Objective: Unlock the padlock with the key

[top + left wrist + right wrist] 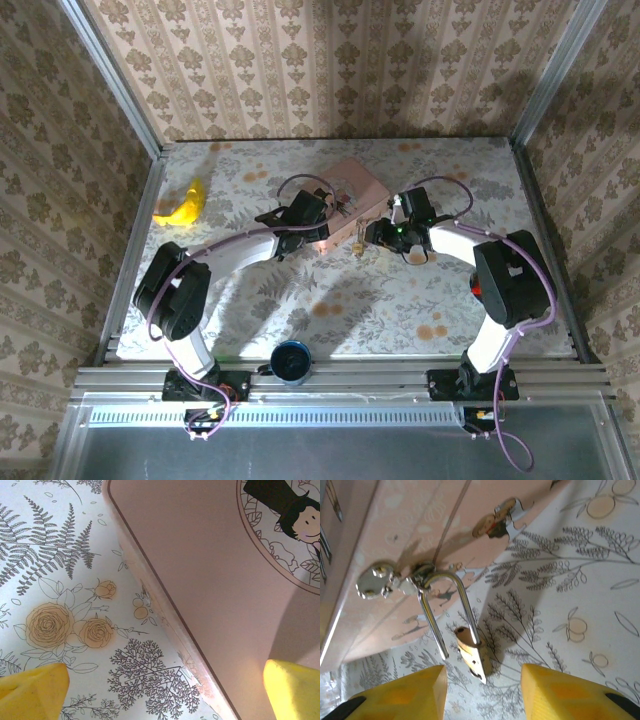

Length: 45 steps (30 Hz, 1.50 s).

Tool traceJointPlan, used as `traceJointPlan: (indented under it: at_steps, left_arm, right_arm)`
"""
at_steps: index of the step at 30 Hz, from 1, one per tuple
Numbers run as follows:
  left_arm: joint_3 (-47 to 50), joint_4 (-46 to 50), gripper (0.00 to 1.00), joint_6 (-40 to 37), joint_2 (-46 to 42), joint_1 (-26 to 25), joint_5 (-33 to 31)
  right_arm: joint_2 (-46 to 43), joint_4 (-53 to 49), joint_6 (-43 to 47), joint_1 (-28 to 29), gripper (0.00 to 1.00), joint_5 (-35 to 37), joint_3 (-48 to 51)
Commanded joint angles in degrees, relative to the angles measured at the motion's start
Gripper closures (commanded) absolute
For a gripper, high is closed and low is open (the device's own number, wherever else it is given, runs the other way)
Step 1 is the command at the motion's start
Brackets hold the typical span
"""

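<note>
Our left claw (164, 692) stands wide, straddling the pink box (215, 580) edge; we should steady it there. The padlock (470, 650) hangs from the box's hasp (422, 575) down toward the surface (580, 580), its shackle (463, 597) seemingly sprung. Our right claw (480, 692), half-wide and empty, should centre on the lock before closing.

Counts on table (470, 170):
1 padlock (472, 652), mid-table, at box's edge.
1 pink box (345, 185), mid-table, toward far edge.
1 banana (183, 206), near left edge.
1 dark round cup (291, 361), at near edge.
2 grippers: left gripper (165, 692), right gripper (482, 687).
4 yellow fingertips (405, 695), 2 per gripper.
</note>
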State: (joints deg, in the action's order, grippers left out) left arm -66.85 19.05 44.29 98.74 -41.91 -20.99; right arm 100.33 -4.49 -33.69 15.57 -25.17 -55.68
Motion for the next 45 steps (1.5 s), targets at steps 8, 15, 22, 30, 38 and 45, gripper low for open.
traceJointPlan:
  at_steps: [8, 15, 22, 30, 38, 45]
  left_arm:
    - [1.14, 5.88, 0.0, -1.69, 0.75, 1.32, -0.63]
    - [0.75, 7.3, 0.0, -1.56, 1.89, 1.31, -0.18]
    - [1.0, 7.06, 0.0, -1.53, 1.9, 1.31, 0.25]
    - [1.04, 6.69, 0.0, -1.4, 1.63, 1.22, 0.65]
    - [0.91, 6.56, 0.0, -1.4, 1.54, 1.24, 0.73]
    - [1.01, 6.57, 0.0, -1.4, 1.59, 1.23, 0.77]
  right_arm:
    - [2.85, 4.61, -2.86, -1.04, 0.59, -1.29, -1.43]
    - [2.96, 6.05, -3.83, -1.52, 0.6, -1.73, -0.85]
    - [2.86, 7.43, -4.62, -2.16, 0.61, -1.91, -0.22]
    - [2.94, 9.0, -5.51, -2.49, 0.62, -2.7, 0.53]
    - [2.29, 9.4, -5.62, -3.18, 0.63, -2.85, 1.06]
    - [2.73, 10.83, -6.51, -4.1, 0.64, -4.13, 1.2]
